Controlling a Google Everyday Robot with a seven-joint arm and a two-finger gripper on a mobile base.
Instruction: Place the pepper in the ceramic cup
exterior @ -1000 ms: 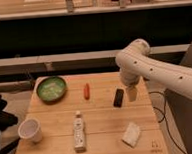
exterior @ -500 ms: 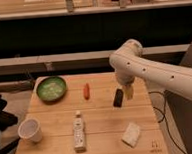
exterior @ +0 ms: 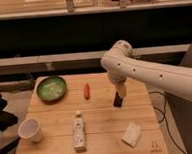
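Gripper point(exterior: 121, 92) hangs above the tabletop point(exterior: 104, 122), jaws spread wide, holding nothing. Pepper point(exterior: 86, 91) lies apart from the jaws, on the green bowl point(exterior: 51, 88) side.

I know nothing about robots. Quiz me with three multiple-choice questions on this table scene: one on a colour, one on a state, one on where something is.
1. The bowl is: A. red B. green C. blue
2. The pepper is: A. inside the bowl B. lying loose on the table C. hanging in the air
3. The end effector is closest to: A. the pepper B. the bowl C. the black slab

Answers: 1 B, its rim and inside are green. 2 B, it lies on the wood beside the bowl, far from the ceramic cup. 3 C, the arm's tip is right over the slab.
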